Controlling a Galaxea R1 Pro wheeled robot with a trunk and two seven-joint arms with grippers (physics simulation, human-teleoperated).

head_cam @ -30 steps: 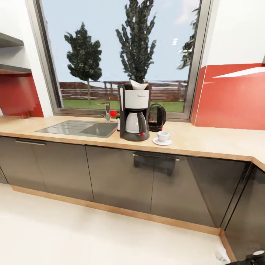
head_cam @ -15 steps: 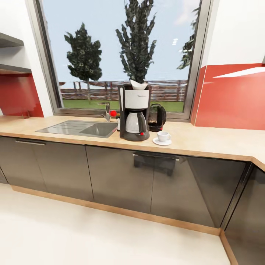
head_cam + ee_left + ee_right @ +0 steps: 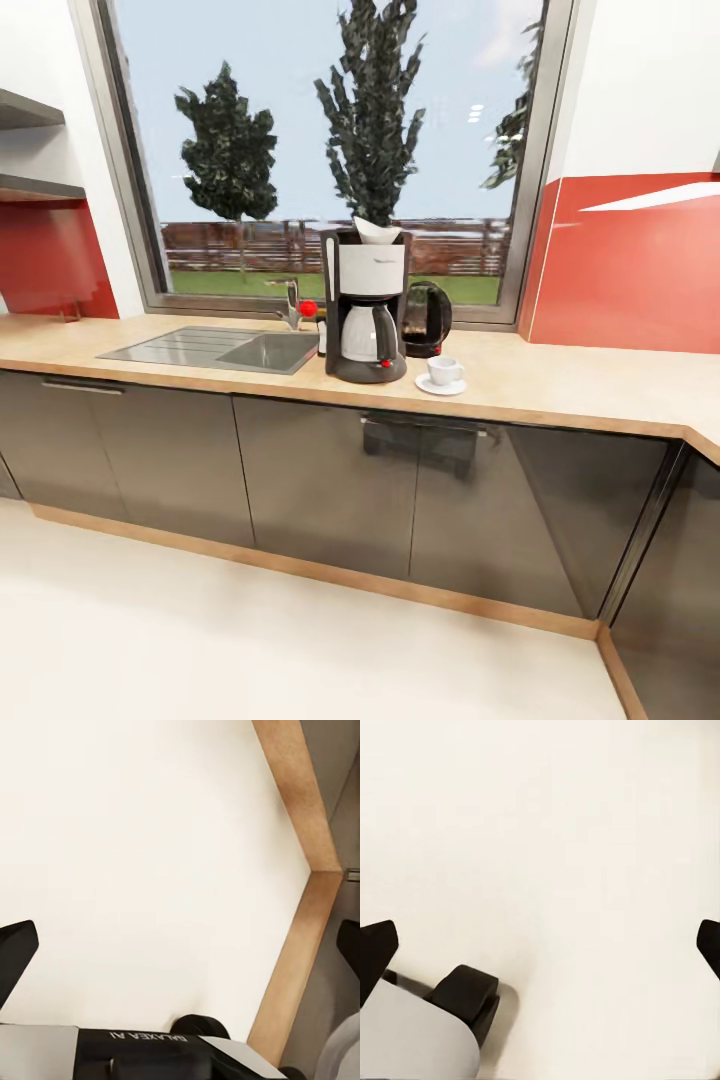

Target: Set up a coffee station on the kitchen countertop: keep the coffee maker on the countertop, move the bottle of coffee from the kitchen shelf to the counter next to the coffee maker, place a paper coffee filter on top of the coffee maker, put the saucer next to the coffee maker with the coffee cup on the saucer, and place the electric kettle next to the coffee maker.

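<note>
The coffee maker (image 3: pixel 365 310) stands on the kitchen countertop (image 3: pixel 560 385) with a white paper coffee filter (image 3: pixel 377 230) on top. Just behind it to the right is the electric kettle (image 3: pixel 427 320). The coffee cup (image 3: pixel 443 370) rests on the saucer (image 3: pixel 440 387) in front of the kettle. A small dark item (image 3: pixel 321 338), possibly the bottle of coffee, peeks from behind the machine's left side. The kitchen shelf (image 3: pixel 30 187) hangs at far left. My left gripper (image 3: pixel 180 949) and right gripper (image 3: pixel 541 945) are open over the pale floor, holding nothing.
A steel sink (image 3: pixel 215 350) with a faucet (image 3: pixel 292 303) lies left of the coffee maker. Dark cabinet fronts (image 3: pixel 320 480) run under the worktop and turn a corner at right. A wooden plinth (image 3: pixel 296 937) borders the floor near my left gripper.
A dark bit of my arm at the head view's lower right corner one second ago has dropped out of sight. The things on the counter have not moved.
</note>
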